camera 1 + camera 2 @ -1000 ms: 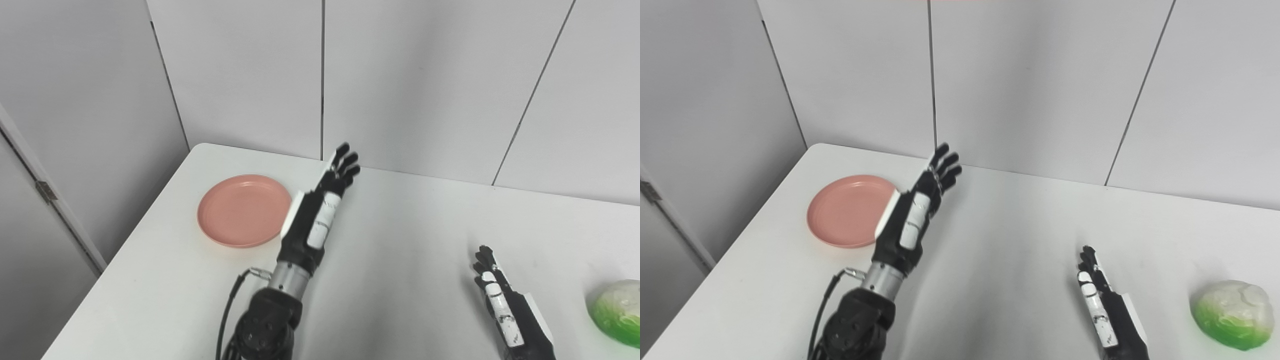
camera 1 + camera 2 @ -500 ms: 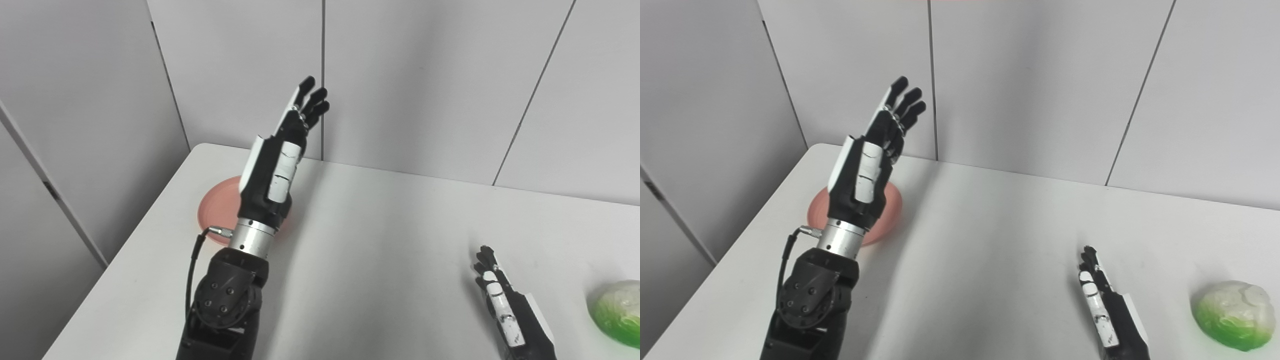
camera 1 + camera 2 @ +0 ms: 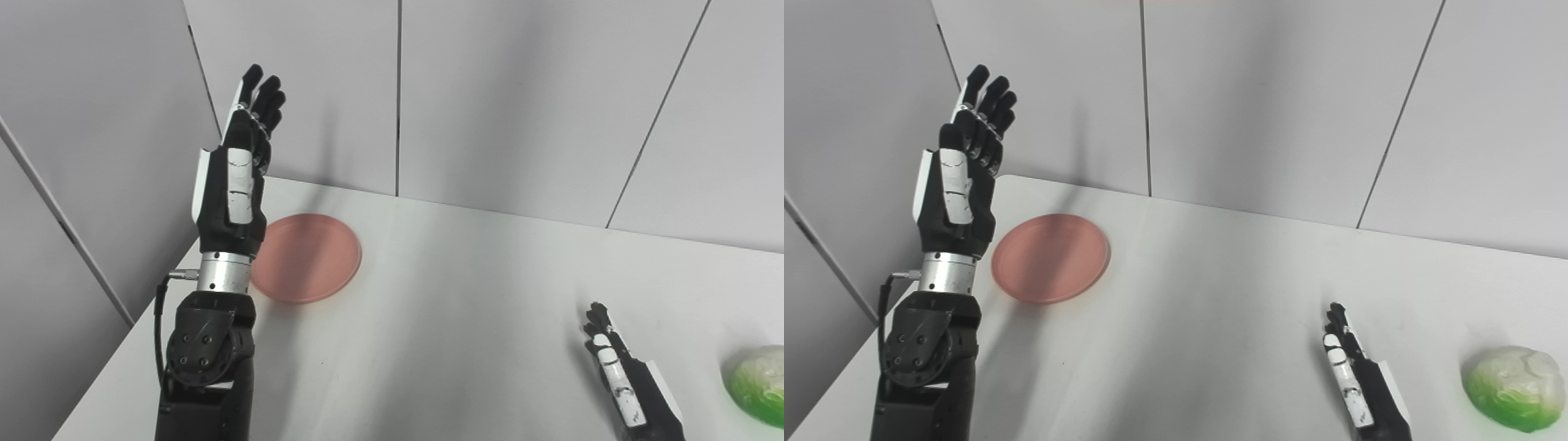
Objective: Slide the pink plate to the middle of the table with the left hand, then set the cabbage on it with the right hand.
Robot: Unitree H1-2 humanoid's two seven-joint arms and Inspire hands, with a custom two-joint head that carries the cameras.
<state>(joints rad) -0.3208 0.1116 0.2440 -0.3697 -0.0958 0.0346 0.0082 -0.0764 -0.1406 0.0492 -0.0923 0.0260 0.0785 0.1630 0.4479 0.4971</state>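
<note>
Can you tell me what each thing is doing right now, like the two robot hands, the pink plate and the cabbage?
Left hand: raised above the table's left edge, open, holding nothing.
Right hand: low on the table near the front, fingers straight, open, holding nothing.
Round pink plate: flat on the white table, left side, empty, untouched.
Green and white cabbage: sitting on the table at the far right, untouched.

I work in a laboratory test booth: a plain white table [image 3: 465,294] stands enclosed by pale grey partition panels [image 3: 520,98] joined at dark vertical seams, a bare staged setting without household or shop fittings around my arms.
</note>
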